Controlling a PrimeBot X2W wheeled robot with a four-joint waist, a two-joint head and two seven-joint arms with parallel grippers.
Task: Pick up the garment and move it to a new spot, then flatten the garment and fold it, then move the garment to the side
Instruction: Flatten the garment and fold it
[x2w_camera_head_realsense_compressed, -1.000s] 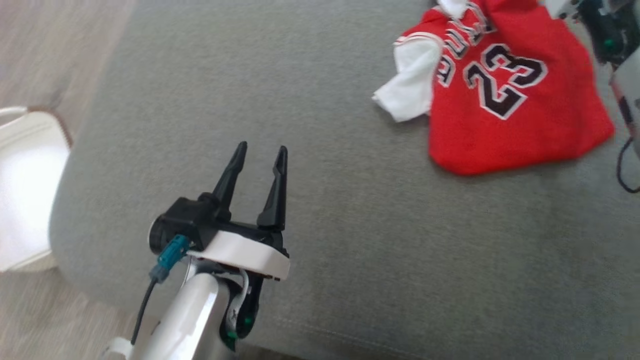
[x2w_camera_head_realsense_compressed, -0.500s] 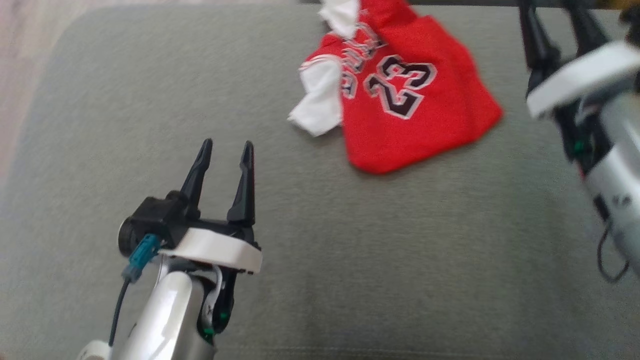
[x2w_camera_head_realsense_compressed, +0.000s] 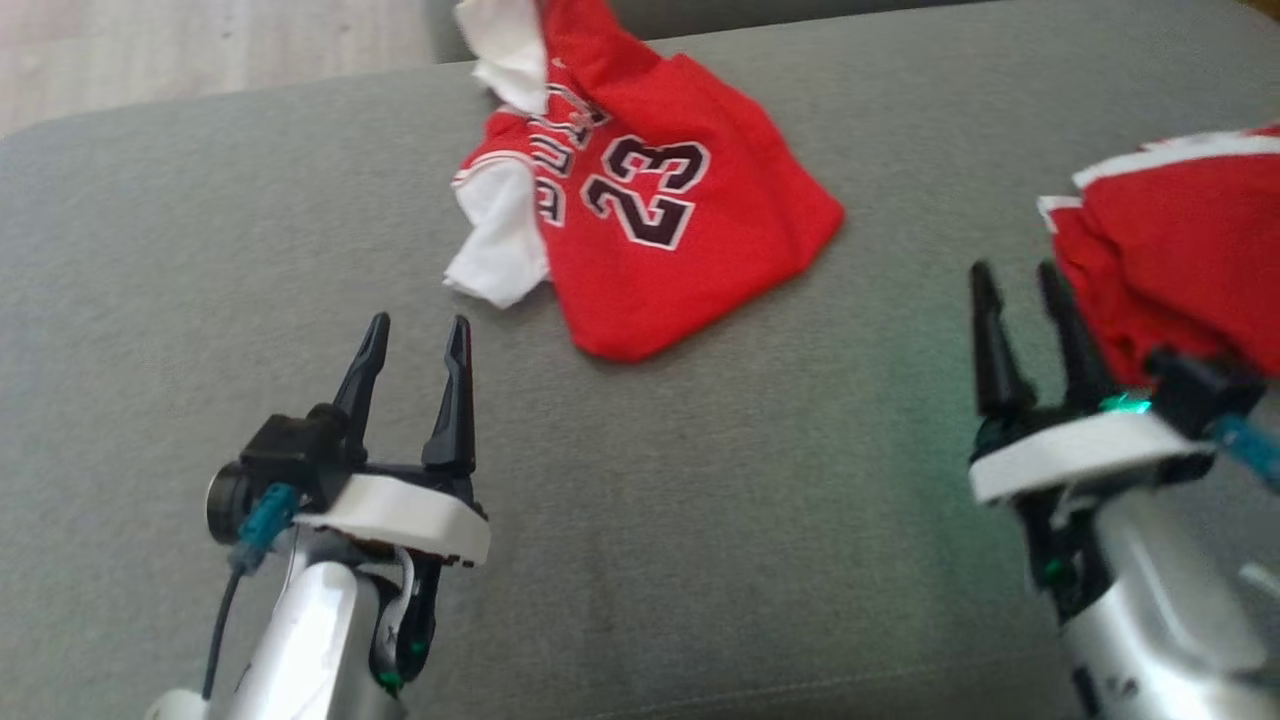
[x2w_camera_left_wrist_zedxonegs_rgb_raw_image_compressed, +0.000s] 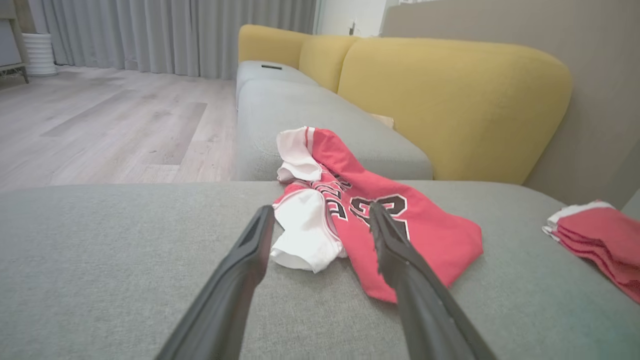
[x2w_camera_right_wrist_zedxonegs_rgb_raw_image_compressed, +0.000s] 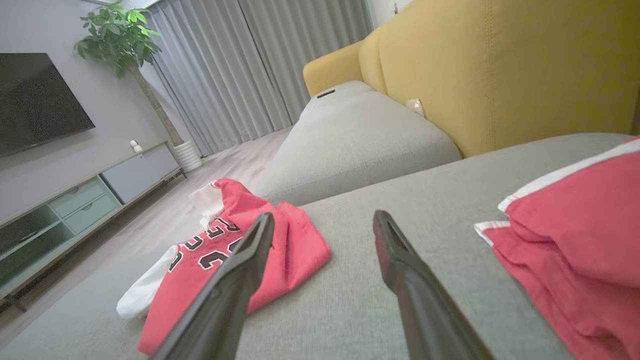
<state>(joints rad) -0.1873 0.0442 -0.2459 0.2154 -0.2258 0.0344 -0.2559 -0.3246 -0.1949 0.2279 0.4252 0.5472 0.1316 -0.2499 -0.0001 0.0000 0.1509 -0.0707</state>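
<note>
A grey fabric sofa seat (x2w_camera_head_realsense_compressed: 700, 520) is bearing a crumpled red-and-white number-23 jersey (x2w_camera_head_realsense_compressed: 680, 260) at upper centre of the head view. The left gripper (x2w_camera_head_realsense_compressed: 418, 335) at lower left and the right gripper (x2w_camera_head_realsense_compressed: 1015, 275) at lower right are hovering spread and empty, the jersey lying above and between them, touching neither.

Grey sofa (x2w_camera_head_realsense_compressed: 700, 500) bears jersey (x2w_camera_head_realsense_compressed: 700, 270), folded red pile (x2w_camera_head_realsense_compressed: 1170, 240)
</note>
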